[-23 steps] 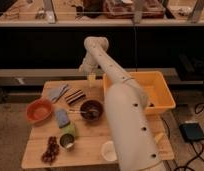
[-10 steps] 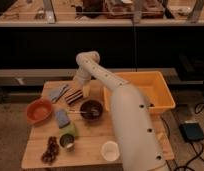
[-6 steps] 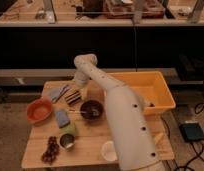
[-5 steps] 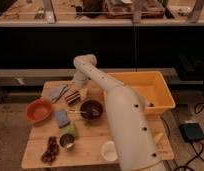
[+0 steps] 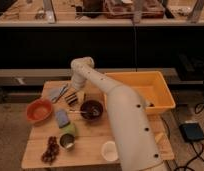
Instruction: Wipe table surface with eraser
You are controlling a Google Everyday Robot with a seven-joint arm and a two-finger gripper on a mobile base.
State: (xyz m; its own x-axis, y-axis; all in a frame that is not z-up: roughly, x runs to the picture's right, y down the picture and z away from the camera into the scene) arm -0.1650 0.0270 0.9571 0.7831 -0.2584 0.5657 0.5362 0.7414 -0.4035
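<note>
The eraser [image 5: 71, 98], a small dark block with pale stripes, lies on the wooden table [image 5: 90, 145] at the back left. My white arm rises from the lower right, bends at the elbow [image 5: 83, 65] and reaches down. My gripper [image 5: 76, 91] hangs just above and to the right of the eraser, at or very close to it. Whether it touches the eraser cannot be told.
A dark bowl with a spoon [image 5: 91, 109] sits right of the eraser. An orange bowl [image 5: 39, 110], blue block [image 5: 62, 118], green cup [image 5: 69, 129], metal cup [image 5: 66, 142], grapes [image 5: 50, 150], white cup [image 5: 110, 150]. Grey utensils [image 5: 57, 92]. Yellow bin [image 5: 147, 90] at right.
My arm has swung left from the table's back middle, and the gripper has come down by the eraser. The objects on the table have not moved.
</note>
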